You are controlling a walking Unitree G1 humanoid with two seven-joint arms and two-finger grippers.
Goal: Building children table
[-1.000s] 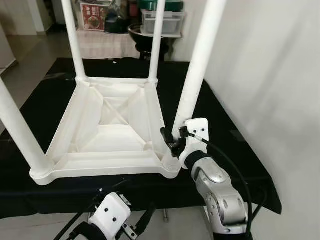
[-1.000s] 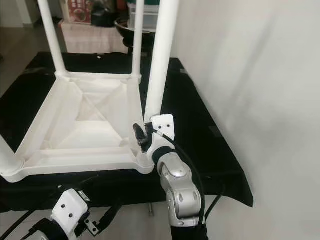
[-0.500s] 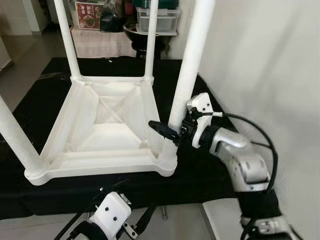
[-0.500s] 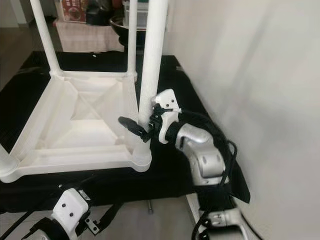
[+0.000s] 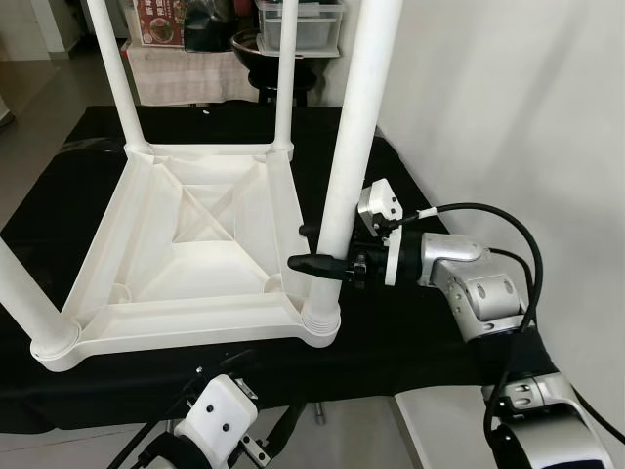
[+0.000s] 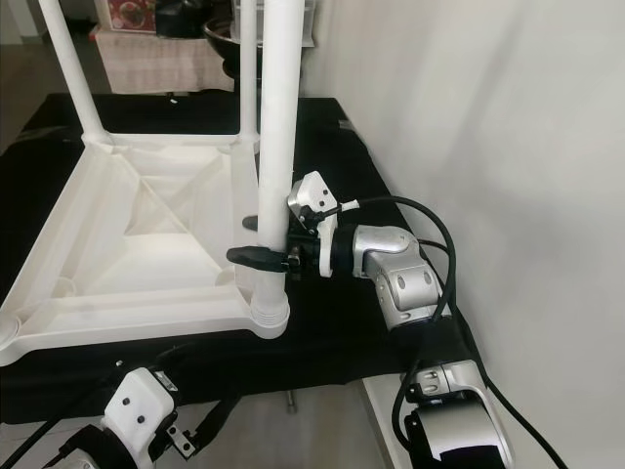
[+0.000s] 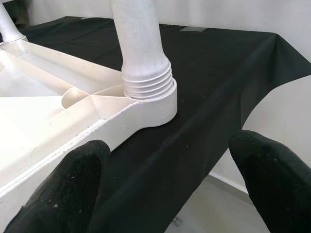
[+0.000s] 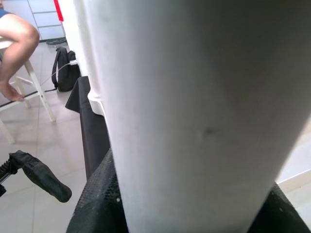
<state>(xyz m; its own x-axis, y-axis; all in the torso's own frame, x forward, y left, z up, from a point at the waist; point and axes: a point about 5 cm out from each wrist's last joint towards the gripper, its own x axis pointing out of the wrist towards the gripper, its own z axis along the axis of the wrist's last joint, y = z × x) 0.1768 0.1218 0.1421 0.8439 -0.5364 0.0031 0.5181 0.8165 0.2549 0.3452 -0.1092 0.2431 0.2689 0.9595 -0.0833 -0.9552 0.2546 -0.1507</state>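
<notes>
Four white round plastic legs (image 5: 347,166) upright on upturned white square plastic tabletop (image 5: 195,254), frame centre. Right gripper (image 5: 317,249) clamped around near-right leg; left gripper (image 7: 170,194) spread wide, lower left.

The upturned plastic children's table (image 5: 195,254) is plain white, its four round legs white too, the near right leg (image 5: 347,147) faintly speckled grey. It rests on a bench under a plain black cloth (image 5: 430,195). The right hand (image 5: 322,256) has black fingers on a silver arm with a white wrist block; the left hand (image 7: 170,189) has black fingers. The wall (image 5: 527,117) at the right is plain white.
</notes>
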